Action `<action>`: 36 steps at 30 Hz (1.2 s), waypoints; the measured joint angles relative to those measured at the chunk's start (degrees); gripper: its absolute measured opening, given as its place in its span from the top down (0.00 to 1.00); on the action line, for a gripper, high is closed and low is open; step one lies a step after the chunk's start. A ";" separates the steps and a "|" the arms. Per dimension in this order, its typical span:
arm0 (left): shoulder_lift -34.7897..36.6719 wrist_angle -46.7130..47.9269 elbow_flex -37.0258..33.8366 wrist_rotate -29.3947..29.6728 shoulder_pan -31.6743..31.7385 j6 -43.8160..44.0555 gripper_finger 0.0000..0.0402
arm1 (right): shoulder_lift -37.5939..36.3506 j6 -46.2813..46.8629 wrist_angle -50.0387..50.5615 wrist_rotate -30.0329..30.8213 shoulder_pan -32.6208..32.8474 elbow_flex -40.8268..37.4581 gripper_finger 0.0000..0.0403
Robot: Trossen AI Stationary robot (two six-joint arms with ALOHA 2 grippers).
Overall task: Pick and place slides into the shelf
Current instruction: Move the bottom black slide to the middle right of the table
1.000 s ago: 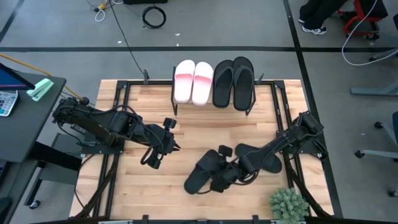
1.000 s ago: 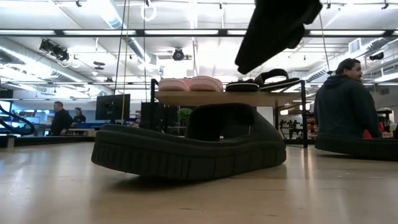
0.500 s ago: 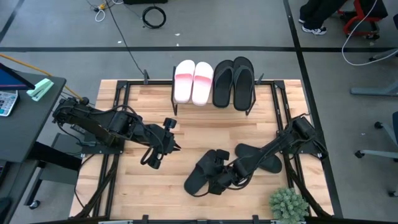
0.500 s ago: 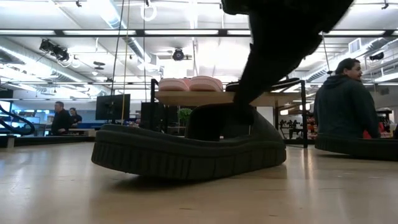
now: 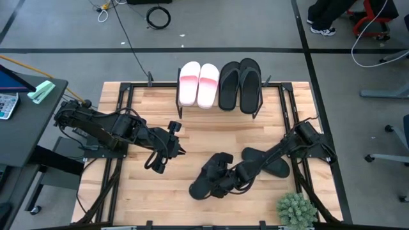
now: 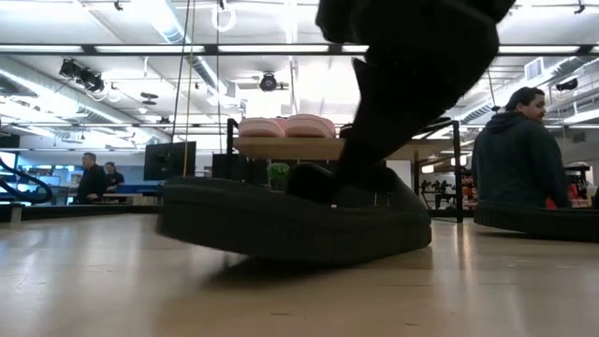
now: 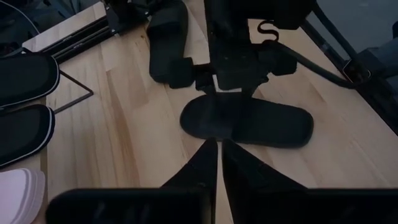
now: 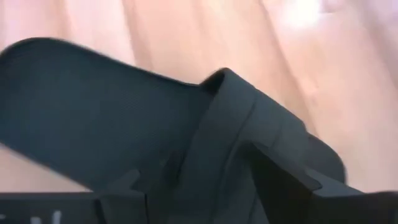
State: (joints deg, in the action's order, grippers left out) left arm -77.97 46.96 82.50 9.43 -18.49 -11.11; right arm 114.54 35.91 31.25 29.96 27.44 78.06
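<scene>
right gripper [image 5: 220,181] is down on the black wide-strap slide [image 5: 206,185] near the front of the bench [image 5: 192,144], right at its strap. fingers spread wide, strap area between them; can't tell if they actually grip it yet. in the low view the slide's left end [image 6: 201,211] sits tilted up off the wood, arm coming down onto its strap from above. right wrist view is filled with the strap [image 8: 217,124] and sole up close.

second black slide [image 5: 268,161] lies just beside it, to the right, partly under the right arm.

left gripper [image 5: 163,153] hovers over the bench left of centre, well apart from both slides. fingers [image 7: 245,180] nearly shut, nothing between them.

shelf [image 5: 220,105] at the back edge of the bench: top board carries the pink-and-white pair [image 5: 198,83] on the left, a black pair [image 5: 239,83] on the right, side by side.

small green plant [image 5: 296,211] at the front right corner. person in dark hoodie [image 6: 519,154] stands beyond the bench in the low view.
</scene>
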 joint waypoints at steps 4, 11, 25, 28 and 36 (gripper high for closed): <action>0.00 0.00 0.00 0.00 0.01 0.00 0.92 | -2.15 0.28 7.01 5.94 0.07 -0.26 0.50; 0.00 0.02 0.00 0.00 0.01 -0.04 0.95 | -3.19 3.50 19.49 11.53 -1.35 -0.24 0.61; 0.00 0.04 0.00 0.00 0.01 0.02 0.94 | -3.20 -3.99 19.48 4.34 -5.49 -0.06 0.88; 0.00 0.06 0.00 0.00 0.00 0.02 0.95 | -4.00 -4.05 22.25 4.21 -3.53 0.86 0.82; 0.00 0.10 0.00 0.00 -0.01 0.04 0.93 | -9.36 -2.87 17.13 4.74 1.69 1.51 0.65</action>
State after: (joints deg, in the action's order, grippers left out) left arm -77.97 47.06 82.50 9.43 -18.50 -11.07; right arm 105.19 33.04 48.38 34.70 29.13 79.57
